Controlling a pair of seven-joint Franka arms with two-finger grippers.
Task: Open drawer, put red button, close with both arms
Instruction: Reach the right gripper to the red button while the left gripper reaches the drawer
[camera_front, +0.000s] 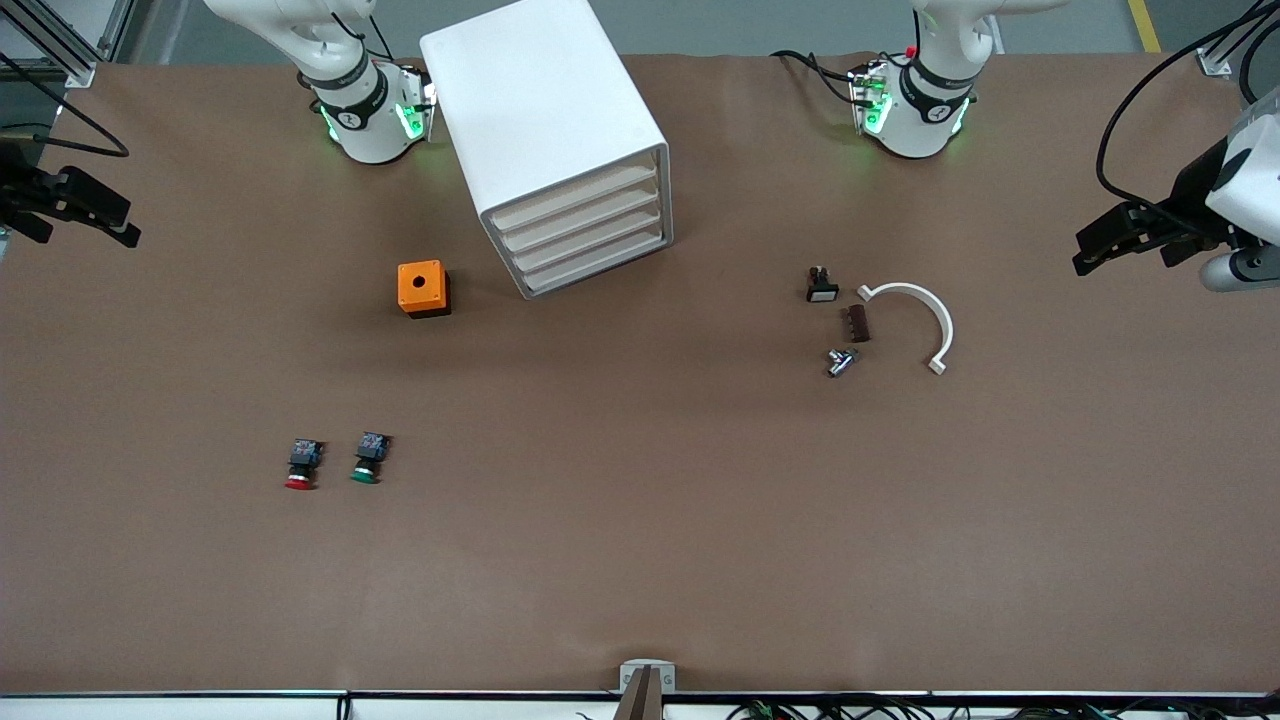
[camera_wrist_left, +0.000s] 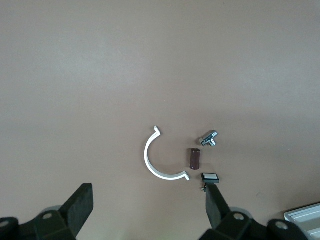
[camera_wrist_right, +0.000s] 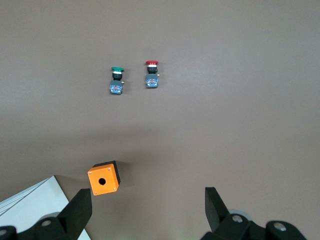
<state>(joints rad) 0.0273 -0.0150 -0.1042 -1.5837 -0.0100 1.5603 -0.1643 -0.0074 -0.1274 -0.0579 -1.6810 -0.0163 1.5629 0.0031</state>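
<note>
- Left gripper (camera_front: 1085, 255): my fingers apart, over bare table at its own end.
- Right gripper (camera_front: 125, 232): likewise apart, waiting.
- Red button (camera_front: 301, 465): beside green button (camera_front: 368, 458).
- Drawer (camera_front: 590, 255): shut.

A robotics lab or test cell, most likely. Two white arms (camera_front: 350, 110) are bolted at the edge of a table (camera_front: 640, 560) covered in plain brown sheet, with cables (camera_front: 1150, 110) trailing off it. Aluminium framing (camera_front: 60, 40) stands at one corner, and grey floor with a yellow line (camera_front: 1145, 25) shows past the table. Small industrial parts lie about: push buttons (camera_front: 335, 462), an orange box (camera_front: 423, 288), a white clamp (camera_front: 915, 320).
</note>
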